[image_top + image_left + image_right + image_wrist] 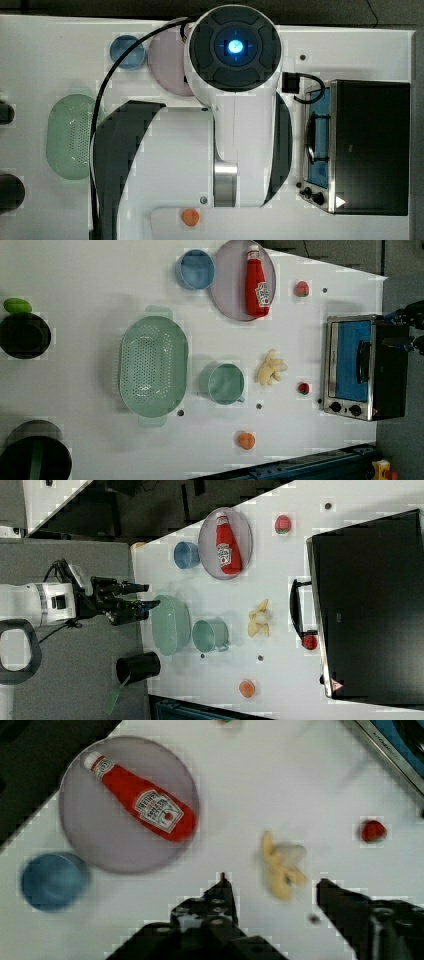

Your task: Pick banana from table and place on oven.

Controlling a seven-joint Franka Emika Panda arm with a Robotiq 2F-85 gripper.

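Clutter spread across the tabletop

A ketchup bottle [257, 283] lay on a grey plate [231, 290] beside a blue bowl [195, 270] near one edge; mid-table, a green colander [152, 366] sat next to a teal cup [225, 384], an orange fruit [246, 440] towards the opposite edge.

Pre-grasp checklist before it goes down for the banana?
1. Gripper open and empty: ok.
2. Small pale cream-yellow banana lying free on the white table, apart from the teal mug and small red fruit: ok.
3. Banana showing between the fingers in the wrist view: ok.
4. Black top of the boxy toaster oven bare for placing: ok.
5. Gripper low enough to grasp: not ok, high above the table.
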